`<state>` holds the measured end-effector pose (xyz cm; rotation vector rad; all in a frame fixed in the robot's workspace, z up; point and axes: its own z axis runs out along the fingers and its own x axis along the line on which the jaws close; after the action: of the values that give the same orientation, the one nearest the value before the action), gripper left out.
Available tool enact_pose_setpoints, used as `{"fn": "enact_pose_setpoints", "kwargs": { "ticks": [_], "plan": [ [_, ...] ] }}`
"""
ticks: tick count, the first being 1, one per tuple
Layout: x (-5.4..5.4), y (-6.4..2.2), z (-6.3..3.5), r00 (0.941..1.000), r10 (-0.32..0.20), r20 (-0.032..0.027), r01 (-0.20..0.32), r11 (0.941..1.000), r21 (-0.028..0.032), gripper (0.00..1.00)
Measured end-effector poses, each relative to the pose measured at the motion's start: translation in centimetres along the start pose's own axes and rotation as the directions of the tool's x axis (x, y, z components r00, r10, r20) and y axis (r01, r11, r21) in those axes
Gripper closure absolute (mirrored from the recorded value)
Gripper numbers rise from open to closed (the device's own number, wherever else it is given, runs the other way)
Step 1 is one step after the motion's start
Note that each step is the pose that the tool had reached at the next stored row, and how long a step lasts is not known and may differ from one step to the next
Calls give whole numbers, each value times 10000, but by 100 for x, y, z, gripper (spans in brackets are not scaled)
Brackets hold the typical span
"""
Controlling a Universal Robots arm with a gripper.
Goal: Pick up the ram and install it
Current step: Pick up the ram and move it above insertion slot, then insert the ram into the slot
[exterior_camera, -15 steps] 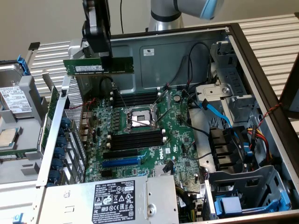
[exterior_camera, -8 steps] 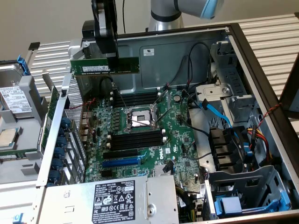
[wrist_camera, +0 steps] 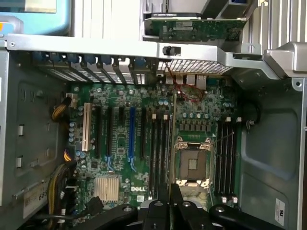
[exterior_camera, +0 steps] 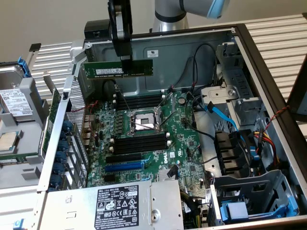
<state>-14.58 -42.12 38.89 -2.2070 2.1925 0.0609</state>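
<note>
— Has it got the ram?
— Yes. The pincer is clamped on it, upper left of centre, above the motherboard. It's lifted, but not seated in any slot.

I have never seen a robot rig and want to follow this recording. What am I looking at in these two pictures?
A robot arm works over an open computer case. The exterior view comes from a camera off the arm. The wrist view comes from a camera on the arm, looking past the gripper into the case. In the exterior view the gripper is shut on the ram, a thin green strip, and holds it level in the air over the case, not in any slot. Inside the case lies the green motherboard, with a square processor socket and long black memory slots.
</note>
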Motion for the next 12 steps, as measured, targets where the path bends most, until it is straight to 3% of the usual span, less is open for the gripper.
{"fn": "enact_pose_setpoints", "kwargs": {
  "ticks": [12],
  "plan": [
    [-20,-160,57,10000,-22,7,22,10000,-1,86]
  ]
}}
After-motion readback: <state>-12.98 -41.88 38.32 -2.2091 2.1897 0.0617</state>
